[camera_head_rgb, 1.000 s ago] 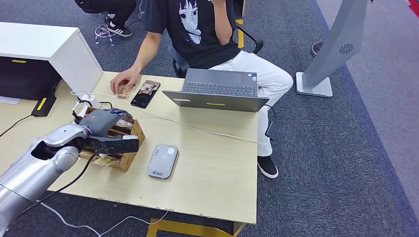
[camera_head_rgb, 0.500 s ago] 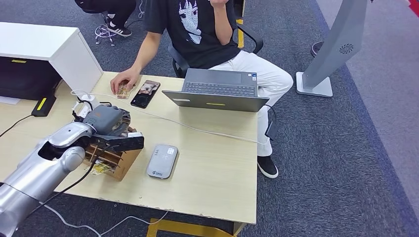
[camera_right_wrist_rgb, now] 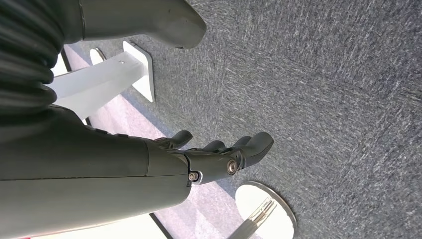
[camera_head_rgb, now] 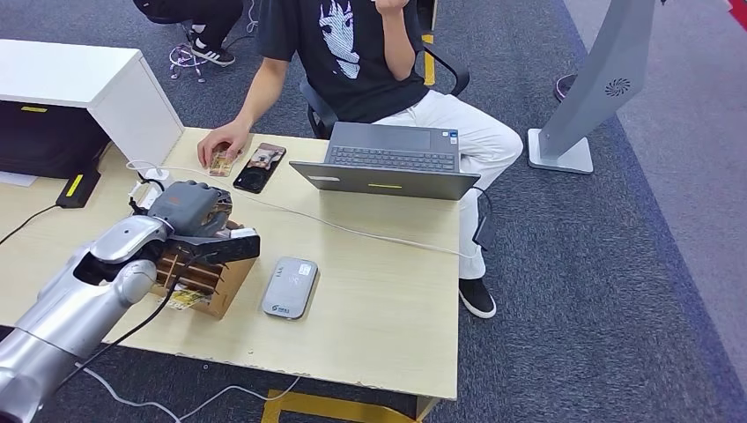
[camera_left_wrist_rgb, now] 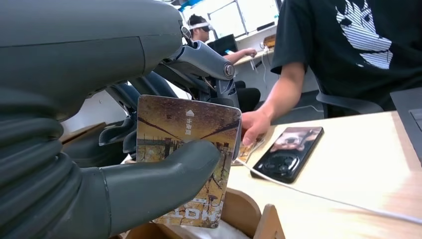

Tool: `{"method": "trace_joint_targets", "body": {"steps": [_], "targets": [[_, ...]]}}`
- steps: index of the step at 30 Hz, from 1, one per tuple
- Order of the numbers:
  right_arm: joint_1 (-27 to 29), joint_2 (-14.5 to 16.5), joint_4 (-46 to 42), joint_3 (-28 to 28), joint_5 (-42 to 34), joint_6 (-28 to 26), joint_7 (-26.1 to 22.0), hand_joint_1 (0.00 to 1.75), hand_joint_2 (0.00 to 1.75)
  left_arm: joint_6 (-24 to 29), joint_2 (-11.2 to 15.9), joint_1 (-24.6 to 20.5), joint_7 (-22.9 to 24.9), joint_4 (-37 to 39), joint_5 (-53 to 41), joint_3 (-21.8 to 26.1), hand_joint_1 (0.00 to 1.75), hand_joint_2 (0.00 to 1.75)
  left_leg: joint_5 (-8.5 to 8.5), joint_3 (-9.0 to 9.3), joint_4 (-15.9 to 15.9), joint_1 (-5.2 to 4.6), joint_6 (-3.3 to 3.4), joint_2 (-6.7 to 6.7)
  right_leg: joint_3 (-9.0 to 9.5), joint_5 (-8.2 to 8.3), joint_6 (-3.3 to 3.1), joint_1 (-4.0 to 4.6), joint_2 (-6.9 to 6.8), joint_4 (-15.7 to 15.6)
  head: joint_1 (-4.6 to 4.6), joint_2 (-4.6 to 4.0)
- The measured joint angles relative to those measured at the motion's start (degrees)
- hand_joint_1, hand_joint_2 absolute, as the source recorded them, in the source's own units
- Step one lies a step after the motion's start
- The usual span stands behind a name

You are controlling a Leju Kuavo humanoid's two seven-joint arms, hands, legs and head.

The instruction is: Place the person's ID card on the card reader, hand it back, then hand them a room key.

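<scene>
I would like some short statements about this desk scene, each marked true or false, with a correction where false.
1. The left robot hand holds a card between thumb and fingers. True.
2. The card reader has a card lying on it. False: its top is bare.
3. The person's hand rests on the table beside a phone. True.
4. The laptop is closed. False: it is open.
5. The right robot hand holds a card. False: it holds nothing.

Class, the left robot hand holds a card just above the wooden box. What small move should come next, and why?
Probably carry the card toward the person across the table. The left robot hand pinches it between thumb and fingers, just above the wooden box, and the person's hand rests by the phone.
</scene>
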Motion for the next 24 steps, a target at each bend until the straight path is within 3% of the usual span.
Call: {"method": "trace_joint_targets", "body": {"steps": [6,18,24], "targets": [[0.01,0.0,0.0,-0.02,0.03,0.0,0.0,0.0,1.75,4.23,-1.63,0.72,0.2,0.07,-2.61,3.15,1.75,1.75,0.0,0.0,0.0,0.0,0.0,0.0,0.0,0.0,0.0,0.0,0.0,0.0,0.01,0.0],[0.03,0.0,0.0,-0.02,0.03,0.0,0.0,0.0,1.75,5.13,-3.14,1.33,0.31,0.05,-3.3,5.34,1.75,1.75,0.0,0.0,0.0,0.0,0.0,0.0,0.0,0.0,0.0,0.0,0.0,0.0,0.01,0.01],[0.05,0.0,0.0,-0.08,0.06,-0.08,0.02,0.0,1.75,12.55,-4.96,3.18,0.62,-1.73,-7.02,9.02,1.75,1.75,0.0,0.0,0.0,0.0,0.0,0.0,0.0,0.0,0.0,0.0,0.01,0.0,0.01,0.01]]}}
